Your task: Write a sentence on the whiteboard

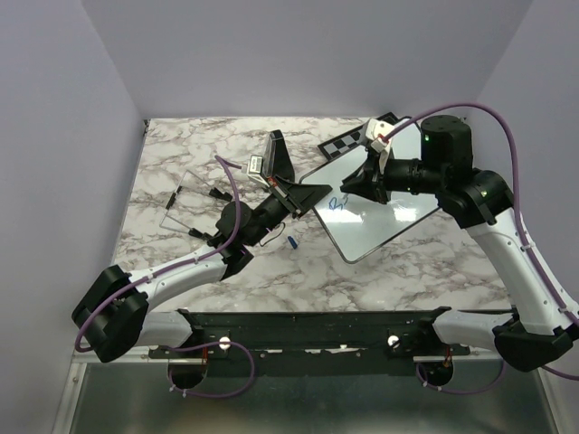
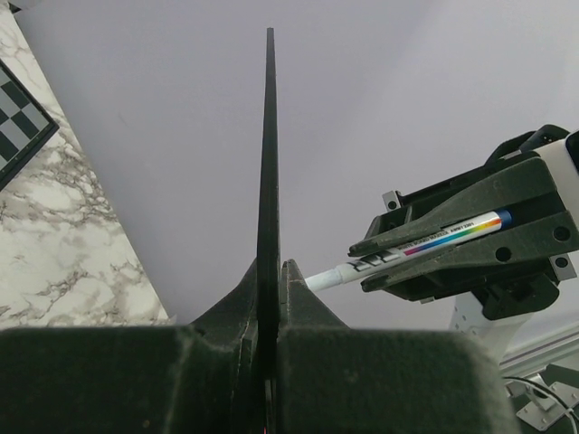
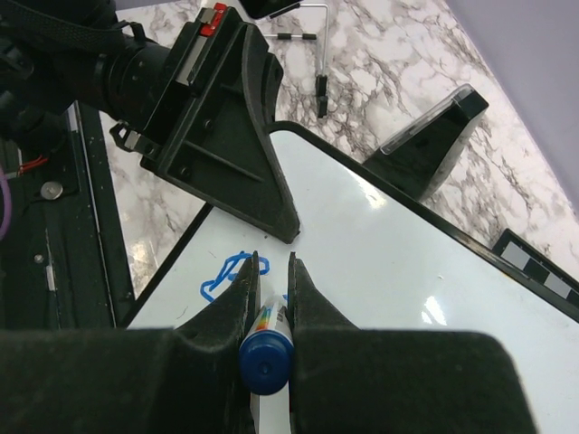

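Only a first blue scrawl of the sentence (image 3: 233,271) is down, near the left edge of the whiteboard (image 1: 389,221), which is held up right of centre above the table (image 1: 398,280). My right gripper (image 3: 270,276) is clenched on the marker (image 3: 264,354), tip by the scrawl; my left gripper (image 2: 271,271) pinches the board's rim. I'd press lightly, in short strokes, so the board doesn't tilt

The left pincer (image 1: 315,192) and black stand (image 1: 277,159) crowd the whiteboard's (image 1: 384,231) left; its near corner lies open.

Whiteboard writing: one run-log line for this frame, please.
left gripper: shut on whiteboard edge | right gripper: shut on marker | sentence: few blue strokes only
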{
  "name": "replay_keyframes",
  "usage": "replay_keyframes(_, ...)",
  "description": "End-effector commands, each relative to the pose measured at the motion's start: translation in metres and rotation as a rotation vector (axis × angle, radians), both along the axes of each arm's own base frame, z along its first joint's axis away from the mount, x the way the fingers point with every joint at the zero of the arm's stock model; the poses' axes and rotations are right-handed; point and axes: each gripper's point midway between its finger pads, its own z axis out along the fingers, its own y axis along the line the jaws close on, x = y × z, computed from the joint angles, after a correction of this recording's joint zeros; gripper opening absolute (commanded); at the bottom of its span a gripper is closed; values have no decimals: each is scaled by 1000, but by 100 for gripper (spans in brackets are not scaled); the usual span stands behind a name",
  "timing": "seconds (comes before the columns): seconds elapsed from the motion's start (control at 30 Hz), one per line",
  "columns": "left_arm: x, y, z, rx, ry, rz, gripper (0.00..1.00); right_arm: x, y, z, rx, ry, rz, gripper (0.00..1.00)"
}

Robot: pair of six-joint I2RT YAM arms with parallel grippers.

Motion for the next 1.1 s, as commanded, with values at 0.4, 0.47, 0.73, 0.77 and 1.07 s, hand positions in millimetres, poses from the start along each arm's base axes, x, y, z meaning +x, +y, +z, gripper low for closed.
replay_keyframes(0.4, -10, 20, 65, -196, -116, 4, 0, -11, -16, -19, -54, 34, -33, 1)
replay_keyframes(0.47, -10, 20, 65, -196, -118, 3, 0, -7, -19, -17, -60, 22, -62, 1)
replay_keyframes(0.73, -11, 21, 65, -196, -118, -1, 0, -5, -16, 0, -25, -2, -57, 1)
replay_keyframes(0.77, -10, 21, 64, -196, -115, 0, 0, -5, -14, 8, -11, -16, -48, 0)
replay_keyframes(1.07, -12, 21, 65, -201, -120, -7, 0, 6, -10, 9, -3, -17, -65, 0)
